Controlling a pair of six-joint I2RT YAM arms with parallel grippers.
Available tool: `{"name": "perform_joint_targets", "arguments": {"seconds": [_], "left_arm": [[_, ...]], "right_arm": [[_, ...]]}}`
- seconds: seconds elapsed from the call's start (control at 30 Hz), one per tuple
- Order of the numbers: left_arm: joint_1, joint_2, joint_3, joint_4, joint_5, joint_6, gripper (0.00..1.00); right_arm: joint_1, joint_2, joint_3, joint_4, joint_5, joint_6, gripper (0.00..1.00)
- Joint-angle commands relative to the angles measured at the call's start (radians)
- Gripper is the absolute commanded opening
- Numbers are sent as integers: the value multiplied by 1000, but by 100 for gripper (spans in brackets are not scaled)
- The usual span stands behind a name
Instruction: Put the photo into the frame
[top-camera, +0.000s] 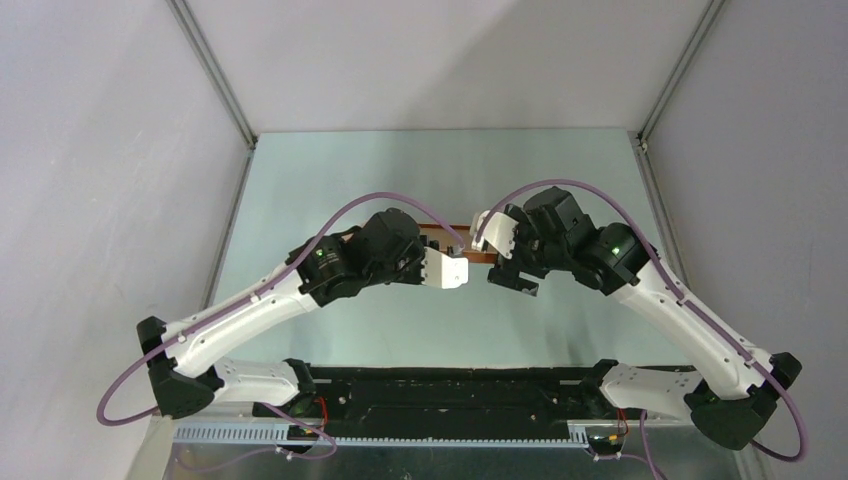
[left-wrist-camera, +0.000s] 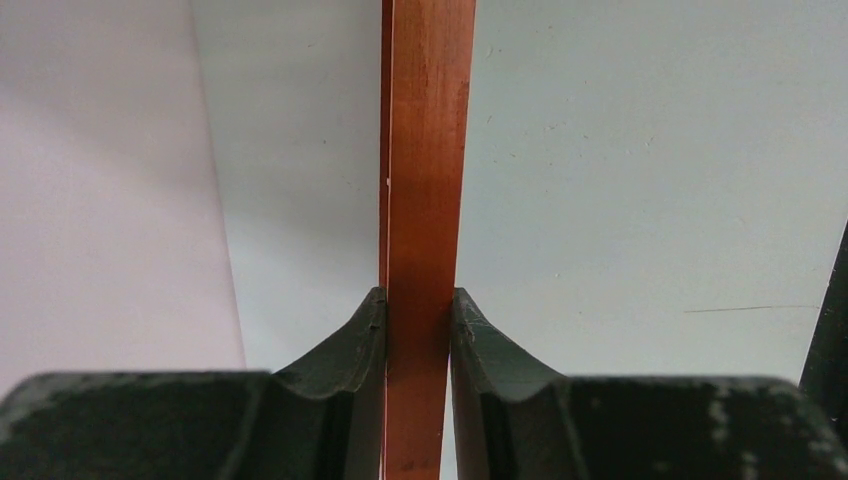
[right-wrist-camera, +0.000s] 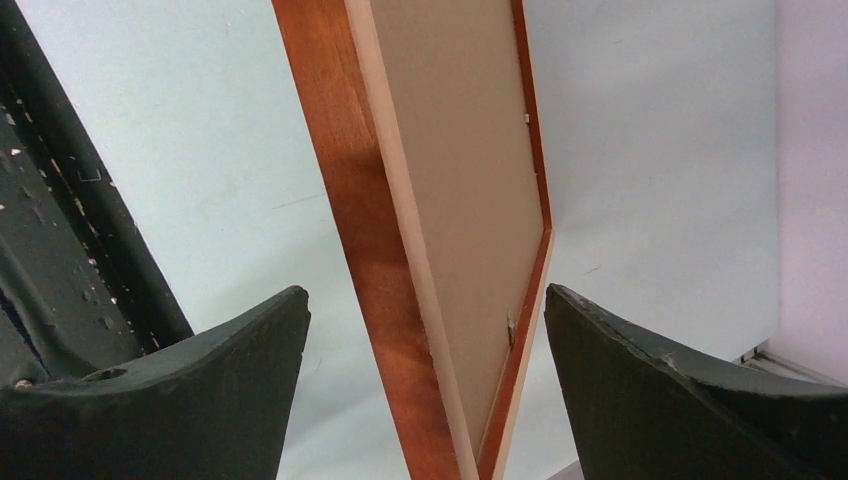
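The frame (left-wrist-camera: 428, 150) is thin orange-brown wood and stands on edge above the table. My left gripper (left-wrist-camera: 418, 300) is shut on its narrow side, one dark finger (left-wrist-camera: 365, 330) pressed against each face. In the right wrist view a corner of the frame (right-wrist-camera: 350, 180) points between the wide-apart fingers (right-wrist-camera: 250, 340) of my open right gripper (right-wrist-camera: 425, 300), touching neither. A beige panel (right-wrist-camera: 465, 160) fills the frame's back, with a small metal tab at its edge. The photo's printed side is hidden. From above, the frame (top-camera: 447, 236) shows between the left gripper (top-camera: 458, 262) and the right gripper (top-camera: 492, 258).
The pale green table (top-camera: 440, 170) lies under both arms, with grey walls on three sides. A black base rail (top-camera: 440, 395) runs along the near edge between the arm mounts. Part of the black rail fills the left of the right wrist view.
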Motion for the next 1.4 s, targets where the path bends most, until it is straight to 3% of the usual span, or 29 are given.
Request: {"name": "perform_joint_targets", "arguments": {"seconds": [0.0,0.63,0.97,1.37], "left_arm": [[12,-43,60,21,44,-28,0],[32,-25,101,12,93,-46,0],[37,-16,95,9,96,-44,0],[38,11,96,9,96,-41,0]], "right_arm": [[-1,-4,-16,65,31,-13,90],[4,42,-42,115,23,-11,73],[30,50,-42,118,42,-22,58],[100,58,-41,82,141,-52,10]]}}
